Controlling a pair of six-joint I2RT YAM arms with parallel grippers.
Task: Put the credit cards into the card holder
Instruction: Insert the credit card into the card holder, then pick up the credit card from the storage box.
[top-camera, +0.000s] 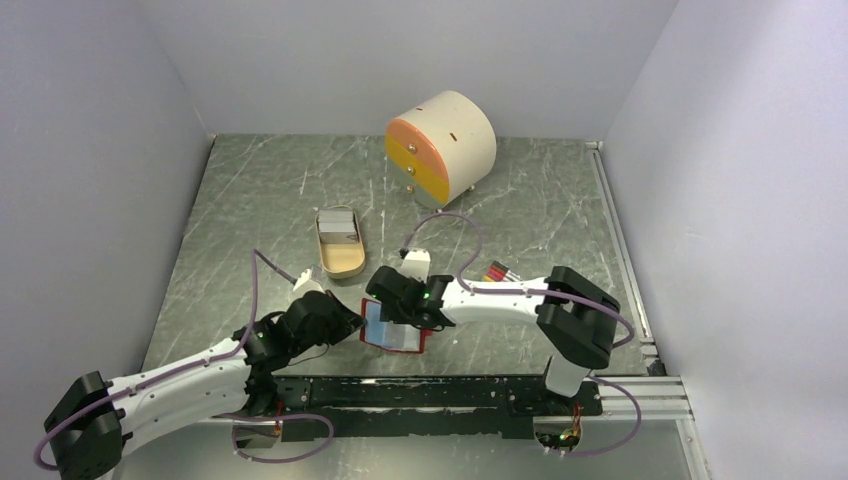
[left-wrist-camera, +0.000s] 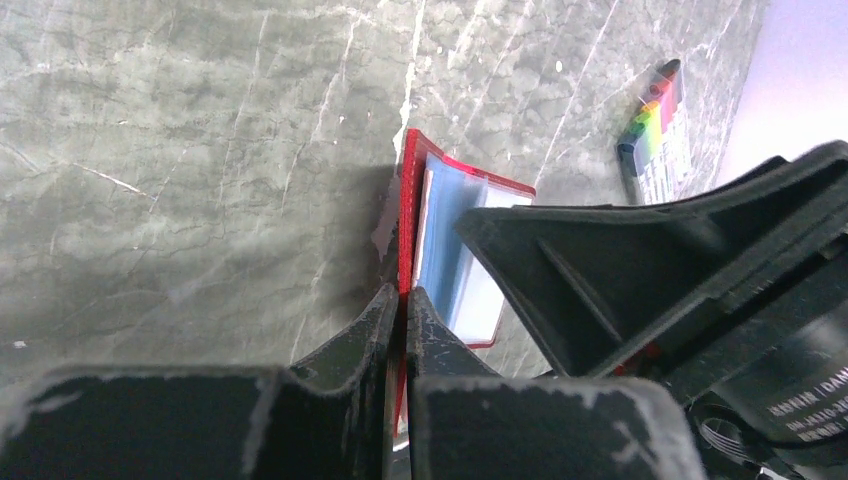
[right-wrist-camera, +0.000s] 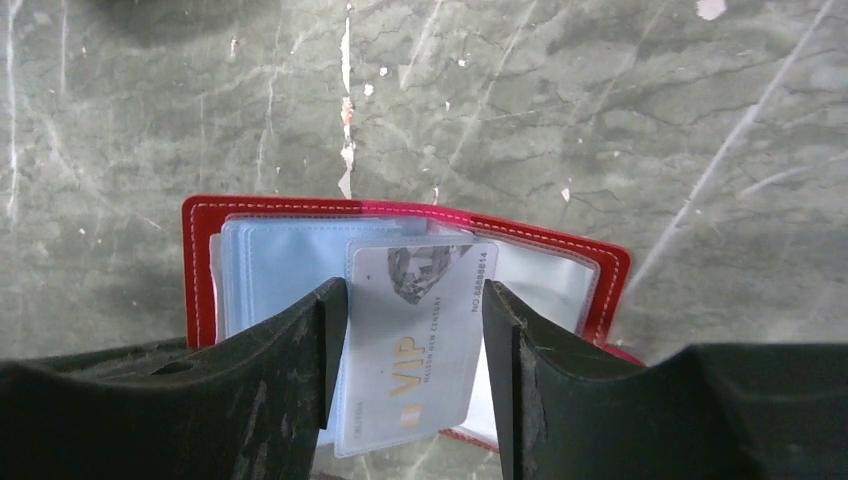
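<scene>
Fingers of the left gripper press together on the red cover of the wallet, pinching its edge so that only a sliver of red shows between the black tips. The wallet lies open on the grey marbled table, pale blue pockets facing up, close to the front edge and between the two arms. Over it from the right hangs the right gripper, its fingers standing a card's width apart with a silver card between them. Each finger meets a long edge of the card, though whether they squeeze it or merely flank it cannot be told. The card, lettered VIP in gold with a diamond picture at one end, is over the wallet's middle, between the blue and white sides, the diamond end toward the wallet's far edge. Whether that end sits inside a pocket cannot be told. To the right of the wallet, just behind the right arm, a bundle of rainbow sticks lies flat on the table. A tan oval tray sits near the wallet on the far left side, just beyond the left gripper, with grey cards lying inside it. Farther back, near the rear wall, stands a round cream cabinet with orange and yellow drawer fronts, well apart from both grippers.
</scene>
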